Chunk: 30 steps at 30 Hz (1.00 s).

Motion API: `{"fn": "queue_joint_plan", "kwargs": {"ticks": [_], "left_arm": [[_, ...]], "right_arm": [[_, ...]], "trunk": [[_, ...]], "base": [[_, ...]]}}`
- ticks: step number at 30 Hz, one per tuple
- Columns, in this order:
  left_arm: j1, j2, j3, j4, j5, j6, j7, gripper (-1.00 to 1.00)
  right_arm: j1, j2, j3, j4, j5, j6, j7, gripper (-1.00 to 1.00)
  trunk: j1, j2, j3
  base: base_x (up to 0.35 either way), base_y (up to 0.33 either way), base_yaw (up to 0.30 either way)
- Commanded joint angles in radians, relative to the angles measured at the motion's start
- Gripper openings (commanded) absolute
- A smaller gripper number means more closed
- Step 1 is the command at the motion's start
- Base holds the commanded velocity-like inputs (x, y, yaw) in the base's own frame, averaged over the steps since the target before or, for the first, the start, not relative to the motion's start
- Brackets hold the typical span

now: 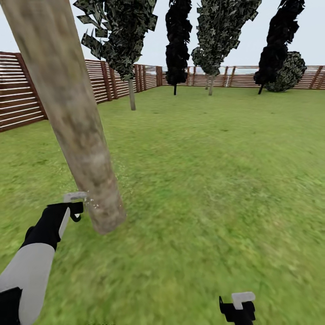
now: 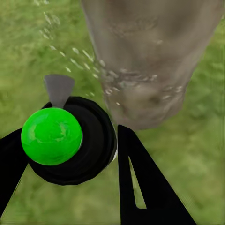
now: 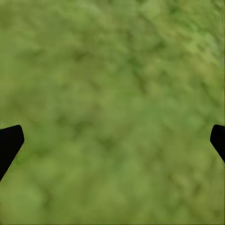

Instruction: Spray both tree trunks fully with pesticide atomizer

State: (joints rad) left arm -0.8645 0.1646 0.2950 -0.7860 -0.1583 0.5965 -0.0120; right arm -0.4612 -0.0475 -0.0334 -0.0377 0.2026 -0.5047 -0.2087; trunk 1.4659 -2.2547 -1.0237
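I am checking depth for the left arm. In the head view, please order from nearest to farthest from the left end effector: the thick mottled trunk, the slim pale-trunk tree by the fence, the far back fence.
1. Thick mottled grey-brown trunk, just right of the left end effector.
2. Slim pale-trunk tree, mid-lawn by the left fence.
3. Brown slatted back fence, across the lawn's far end.

Dark cypress-like trees (image 1: 178, 43) and a round bush (image 1: 289, 72) stand far off

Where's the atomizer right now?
In the left gripper, the atomizer sits between its fingers, its nozzle aimed at the base of the near tree trunk.
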Motion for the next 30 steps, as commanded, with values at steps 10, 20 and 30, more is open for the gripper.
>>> {"fn": "queue_joint_plan", "kwargs": {"ticks": [10, 20, 30], "left_arm": [[-0.001, 0.001, 0.011, -0.022, -0.004, 0.003, -0.002, -1.00], [-0.002, -0.006, -0.001, -0.032, -0.004, 0.003, 0.004, -1.00], [-0.002, -0.008, 0.005, -0.032, -0.006, 0.003, 0.007, -1.00]], "right_arm": [[-0.001, 0.000, -0.003, 0.001, 0.011, -0.001, -0.006, 1.00], [-0.001, 0.000, -0.003, 0.001, 0.011, -0.001, -0.005, 1.00], [-0.001, 0.000, -0.003, 0.001, 0.011, -0.001, -0.006, 1.00]], "trunk": [[0.000, 0.000, -0.001], [0.000, 0.000, -0.001], [0.000, 0.000, -0.001]], "base": [[-0.071, -0.178, 0.030], [-0.117, -0.236, 0.000], [0.144, -0.255, 0.000]]}}
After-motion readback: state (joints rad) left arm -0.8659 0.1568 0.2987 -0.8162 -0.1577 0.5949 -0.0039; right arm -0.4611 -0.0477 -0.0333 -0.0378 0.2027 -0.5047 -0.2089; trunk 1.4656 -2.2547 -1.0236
